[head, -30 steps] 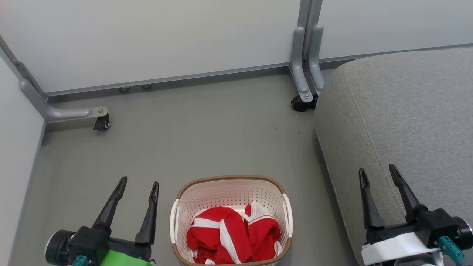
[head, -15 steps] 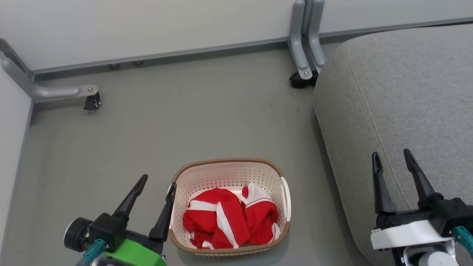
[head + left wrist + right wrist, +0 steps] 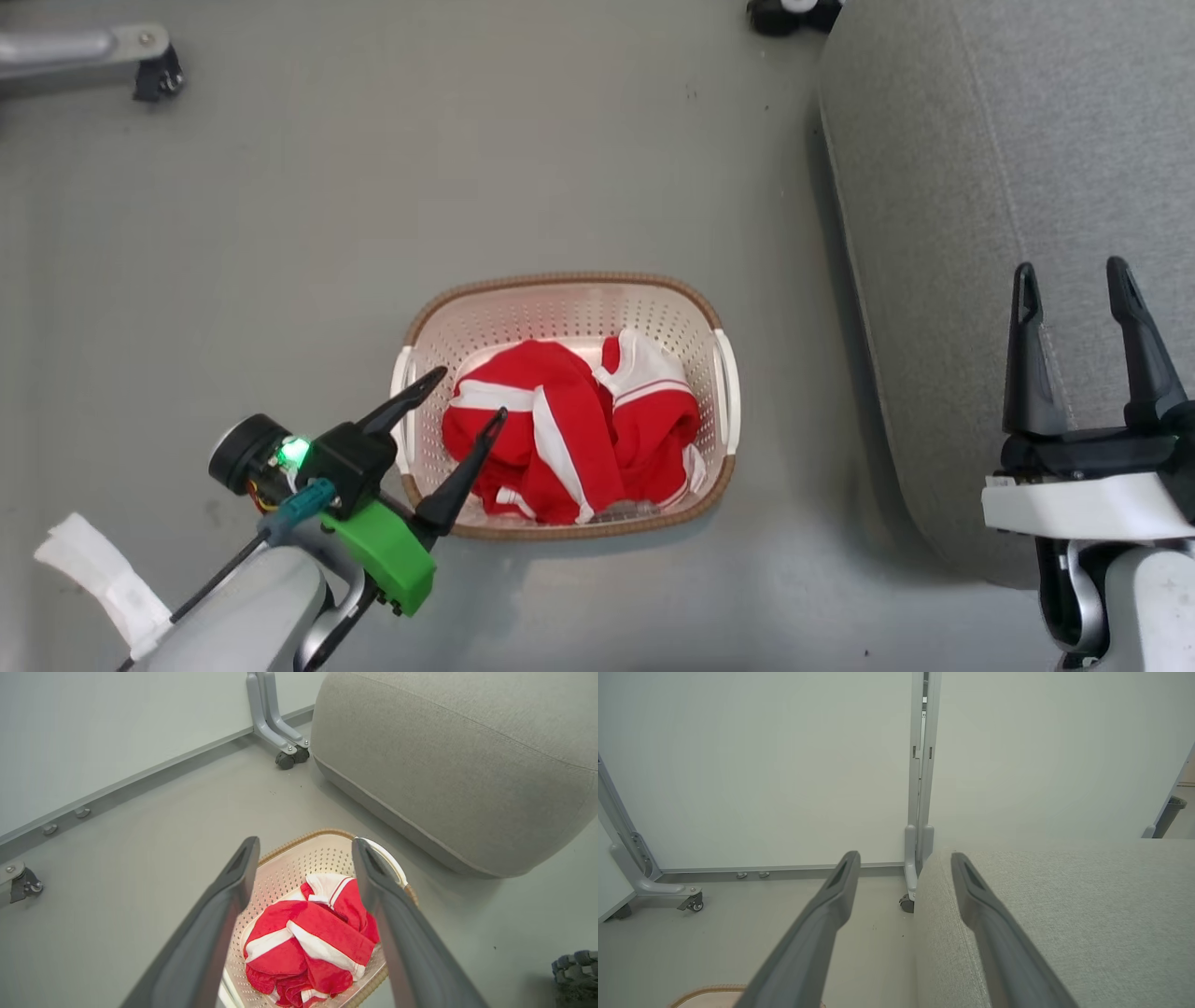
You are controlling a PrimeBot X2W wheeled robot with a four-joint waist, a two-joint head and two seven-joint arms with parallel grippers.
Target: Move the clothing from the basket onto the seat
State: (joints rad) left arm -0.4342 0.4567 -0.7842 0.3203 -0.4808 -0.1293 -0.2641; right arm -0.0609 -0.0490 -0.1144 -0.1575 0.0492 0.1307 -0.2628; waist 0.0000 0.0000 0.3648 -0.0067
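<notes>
The cream perforated basket (image 3: 569,303) (image 3: 322,851) with a brown rim stands on the grey floor. Inside it lies the clothing (image 3: 569,425) (image 3: 310,933), a crumpled red heap with white stripes. My left gripper (image 3: 471,397) (image 3: 303,842) is open, tilted over the basket's left rim, with its fingertips just above the left part of the heap and nothing between them. The big grey seat (image 3: 943,187) (image 3: 448,760) (image 3: 1064,924) lies to the right. My right gripper (image 3: 1072,273) (image 3: 906,856) hangs open and empty over the seat's near edge.
Grey partition feet on black castors stand at the far left (image 3: 154,70) and beside the seat's far corner (image 3: 780,14) (image 3: 289,758). White panels (image 3: 761,765) wall off the back. A strip of bare floor (image 3: 794,280) runs between basket and seat.
The head camera has tilted down, so the whole scene has shifted up the picture. My left gripper has swung right, from beside the basket to over its left rim and the clothing. The right gripper stays open.
</notes>
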